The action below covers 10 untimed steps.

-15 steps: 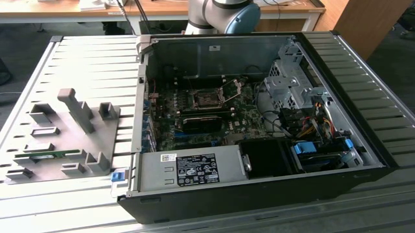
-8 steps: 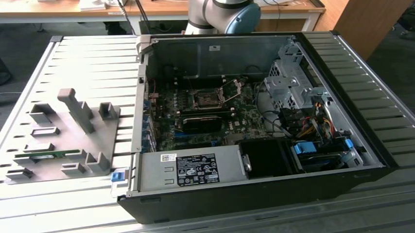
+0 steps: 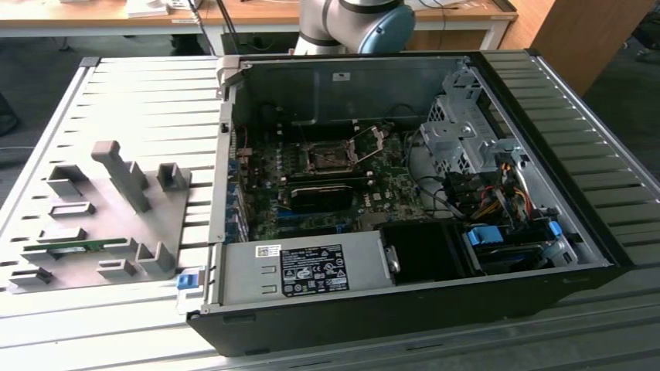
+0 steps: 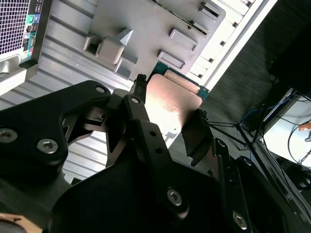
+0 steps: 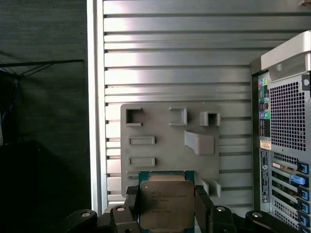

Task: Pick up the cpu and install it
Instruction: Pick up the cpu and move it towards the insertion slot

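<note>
cpu (image 5: 166, 206): flat square chip, silvery-grey metal lid, green rim; clamped edge-on between gripper (image 5: 166, 192) fingers, lifted.

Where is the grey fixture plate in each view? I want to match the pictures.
Exterior view: plate at the exterior view's left of the case.
Second wrist view: plate behind the cpu, case beside it.
First wrist view: plate behind the cpu, case beside it.
Shared landmark: the case.

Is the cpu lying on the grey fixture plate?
No, in the first wrist view the gripper holds the cpu by its edges, up off the plate.
</note>
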Tool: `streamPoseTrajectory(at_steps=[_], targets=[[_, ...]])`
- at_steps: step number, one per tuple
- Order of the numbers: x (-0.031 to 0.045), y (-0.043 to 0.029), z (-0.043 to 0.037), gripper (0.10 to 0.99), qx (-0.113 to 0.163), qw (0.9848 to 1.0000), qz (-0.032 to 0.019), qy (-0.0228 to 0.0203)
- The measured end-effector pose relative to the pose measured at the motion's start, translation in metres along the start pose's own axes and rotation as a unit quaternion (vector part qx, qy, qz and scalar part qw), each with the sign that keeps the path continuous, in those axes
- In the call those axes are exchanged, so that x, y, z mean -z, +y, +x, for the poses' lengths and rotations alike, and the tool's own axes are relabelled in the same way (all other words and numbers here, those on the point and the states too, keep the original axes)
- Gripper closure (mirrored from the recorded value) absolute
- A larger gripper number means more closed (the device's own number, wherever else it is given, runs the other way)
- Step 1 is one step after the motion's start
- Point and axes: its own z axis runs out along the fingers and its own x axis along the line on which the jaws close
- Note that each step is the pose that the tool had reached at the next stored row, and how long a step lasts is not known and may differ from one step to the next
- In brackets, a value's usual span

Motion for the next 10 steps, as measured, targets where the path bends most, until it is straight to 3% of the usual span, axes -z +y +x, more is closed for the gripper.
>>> streamPoseTrajectory(at_steps=[10], targets=[[-0.0002,0.0004,-0.0082,0.545,0.000,1.0000,0.0000,0.0000]])
